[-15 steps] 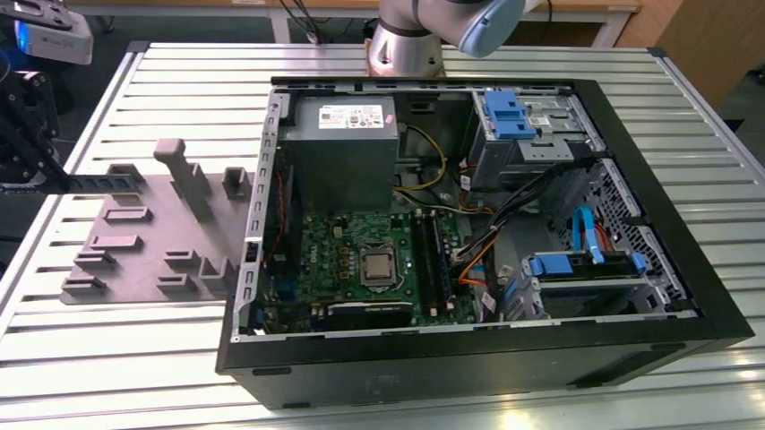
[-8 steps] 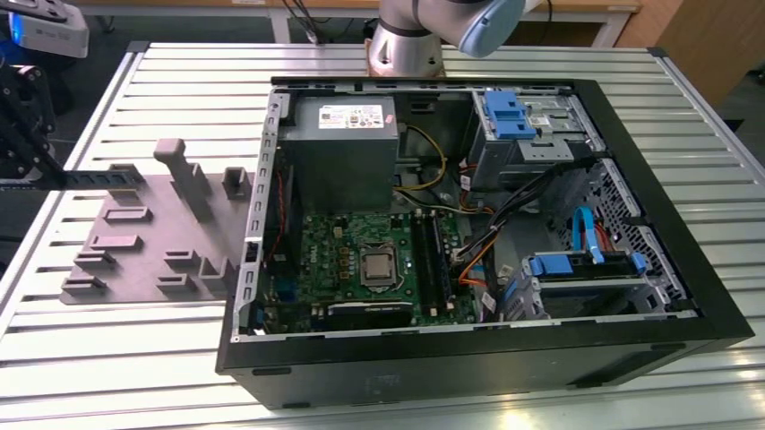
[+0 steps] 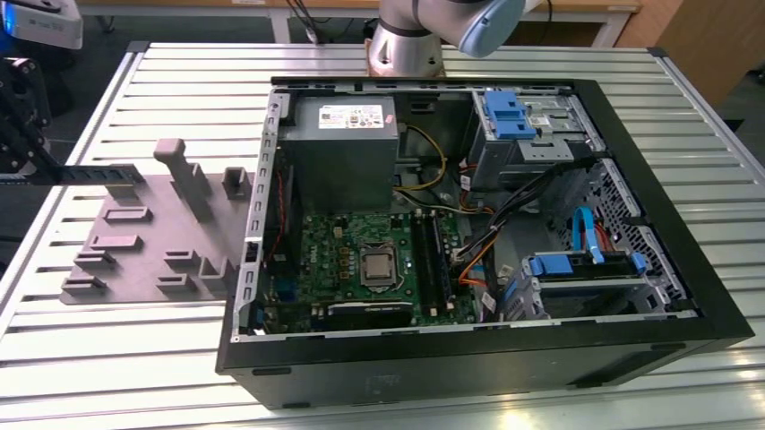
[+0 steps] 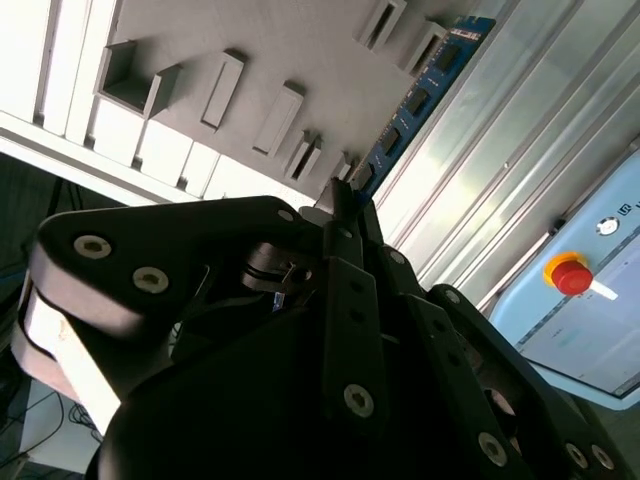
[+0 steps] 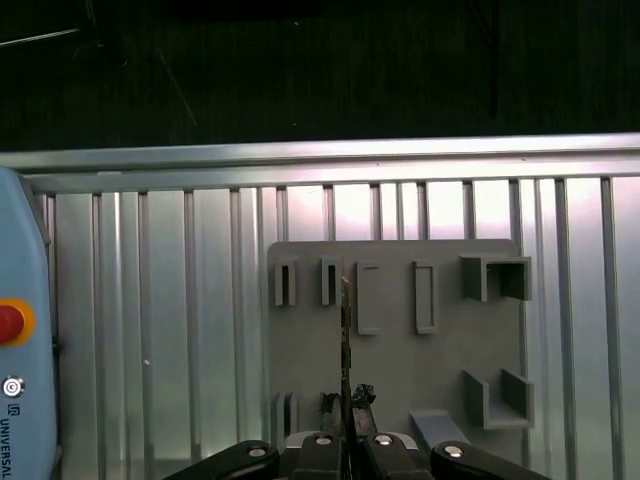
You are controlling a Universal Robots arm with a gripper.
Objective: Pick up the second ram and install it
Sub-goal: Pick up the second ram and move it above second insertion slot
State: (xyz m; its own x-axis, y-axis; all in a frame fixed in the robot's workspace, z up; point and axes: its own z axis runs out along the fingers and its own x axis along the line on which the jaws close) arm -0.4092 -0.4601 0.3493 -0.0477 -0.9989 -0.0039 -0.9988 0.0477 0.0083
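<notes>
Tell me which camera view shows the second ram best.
The second wrist view: the second ram shows its blue face and black chips, sticking out from the gripper that clamps it. The first wrist view sees it edge-on, a thin line over the grey tray. The exterior view gives a dark strip at its left.

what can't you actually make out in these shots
- The second ram: its gripped end is hidden behind the gripper in the second wrist view.
- Its chips and sticker: the first wrist view sees it edge-on.
- The gripper in the exterior view: cut off by the exterior view's left edge.
- Slots on the motherboard: too small in the exterior view to tell which are free.
</notes>
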